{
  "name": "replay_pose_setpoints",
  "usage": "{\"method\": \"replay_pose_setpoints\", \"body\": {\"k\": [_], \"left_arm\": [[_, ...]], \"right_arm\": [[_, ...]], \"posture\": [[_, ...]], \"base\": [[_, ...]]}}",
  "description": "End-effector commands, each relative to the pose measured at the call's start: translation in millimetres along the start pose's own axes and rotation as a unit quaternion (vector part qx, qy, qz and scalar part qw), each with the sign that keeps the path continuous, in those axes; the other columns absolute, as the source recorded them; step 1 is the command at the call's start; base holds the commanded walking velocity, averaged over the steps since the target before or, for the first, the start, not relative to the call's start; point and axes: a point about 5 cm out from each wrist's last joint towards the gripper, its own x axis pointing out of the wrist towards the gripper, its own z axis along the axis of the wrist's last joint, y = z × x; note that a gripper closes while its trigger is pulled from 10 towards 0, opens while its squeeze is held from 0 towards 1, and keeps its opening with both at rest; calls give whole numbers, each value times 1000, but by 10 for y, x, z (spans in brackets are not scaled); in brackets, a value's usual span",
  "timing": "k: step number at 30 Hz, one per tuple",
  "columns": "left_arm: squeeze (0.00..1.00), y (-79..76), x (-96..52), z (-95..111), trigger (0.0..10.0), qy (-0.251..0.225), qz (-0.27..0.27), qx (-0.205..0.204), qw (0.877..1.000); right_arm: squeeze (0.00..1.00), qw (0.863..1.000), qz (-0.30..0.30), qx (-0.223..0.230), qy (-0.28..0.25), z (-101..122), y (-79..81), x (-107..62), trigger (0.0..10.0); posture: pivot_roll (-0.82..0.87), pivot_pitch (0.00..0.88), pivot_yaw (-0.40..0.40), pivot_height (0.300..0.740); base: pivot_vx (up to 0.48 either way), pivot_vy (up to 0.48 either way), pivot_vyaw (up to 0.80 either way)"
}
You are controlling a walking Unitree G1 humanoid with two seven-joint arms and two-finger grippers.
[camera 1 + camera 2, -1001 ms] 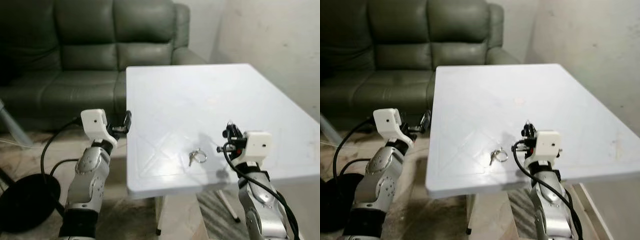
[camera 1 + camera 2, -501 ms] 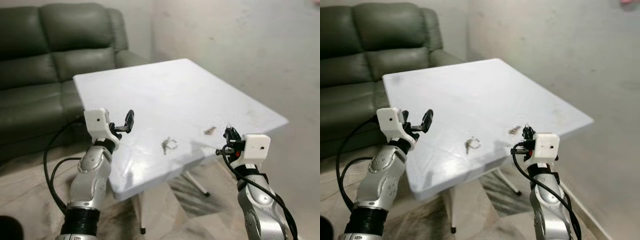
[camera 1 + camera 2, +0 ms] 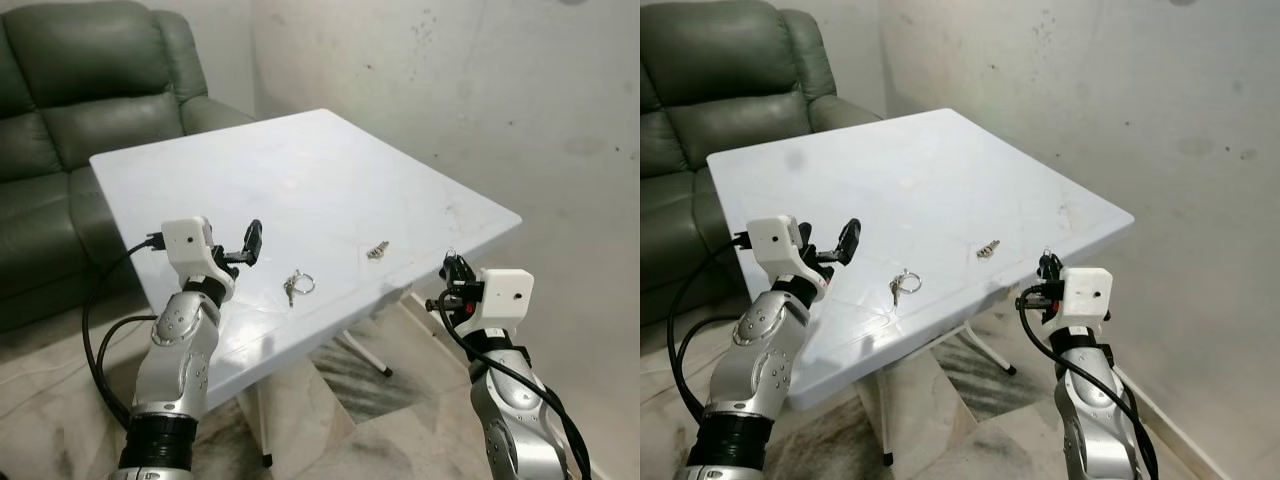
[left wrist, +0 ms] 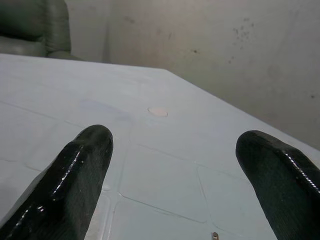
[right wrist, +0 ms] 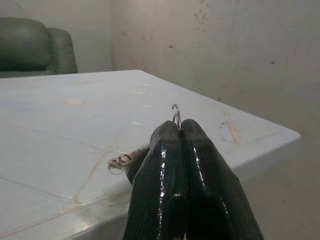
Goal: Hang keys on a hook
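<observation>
A key on a metal ring lies on the white table near its front edge. A smaller metal piece lies to its right, and it also appears past the shut fingers as that metal piece. My left gripper hovers open over the table's left part, left of the keys; its fingers stand wide apart. My right gripper is off the table's front right edge, shut on a thin wire loop that sticks up between the fingertips.
A dark green sofa stands behind the table at the left. A stained plaster wall runs along the right. The table's legs stand on a marbled floor between my arms.
The whole view has swung to the right: the sofa slid off to the left and the wall came into view. Both arms keep their pose, and the keys lie where they were on the table.
</observation>
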Motion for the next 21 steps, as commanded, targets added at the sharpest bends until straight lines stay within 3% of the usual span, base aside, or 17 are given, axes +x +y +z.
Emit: {"method": "replay_pose_setpoints", "body": {"k": [1, 12, 16, 18, 21], "left_arm": [[0, -24, 24, 16, 10000, 1, -4, 8, 1000], [0, -53, 2, 21, 10000, -6, -21, 35, 999], [0, -59, -5, 15, 10000, -4, -22, 23, 999], [0, -61, 2, 5, 10000, -2, -18, -2, 1000], [0, -54, 11, -7, 10000, 5, -9, -5, 1000]], "right_arm": [[0, 1000, 3, -5, -6, 37, 6, 12, 10000], [0, 1000, 9, -4, -4, 31, 33, 4, 10000], [0, 1000, 11, -5, -2, 25, 41, -3, 10000], [0, 1000, 12, -5, -1, 24, 43, -6, 10000], [0, 1000, 12, -5, -1, 23, 44, -10, 10000]], "posture": [[-12, 0, -26, 740], [-10, 0, -29, 740], [-8, 0, -30, 740], [-8, 0, -30, 740], [-9, 0, -30, 740]], "base": [[0, 0, -763], [0, 0, -763], [0, -416, -763], [0, 0, -759], [0, 0, -763]]}}
